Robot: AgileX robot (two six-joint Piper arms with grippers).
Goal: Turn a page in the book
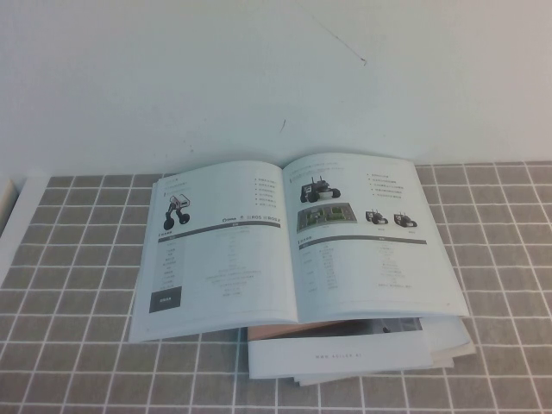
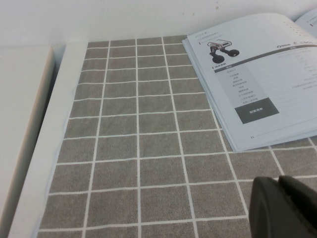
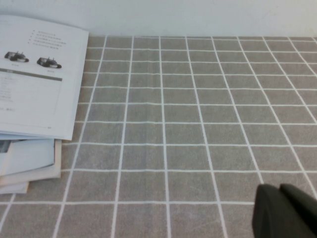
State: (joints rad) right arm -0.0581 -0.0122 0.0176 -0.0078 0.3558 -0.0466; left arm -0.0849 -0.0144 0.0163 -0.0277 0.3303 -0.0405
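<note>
From the high view, the book (image 1: 297, 237) lies open and flat on the grid-patterned table (image 1: 78, 259), resting on a stack of booklets (image 1: 345, 354), and the right-hand page (image 1: 371, 233) (the one with the dark wheeled robots and the green picture) lies flat, so I'd say the turn hasn't started. Neither arm shows here. In the left wrist view, the left gripper (image 2: 285, 208) hangs low above the cloth near the book's left corner; its fingers are closed on nothing. In the right wrist view, the right gripper (image 3: 285, 210) sits well apart from the page edge, fingers closed on nothing.
</note>
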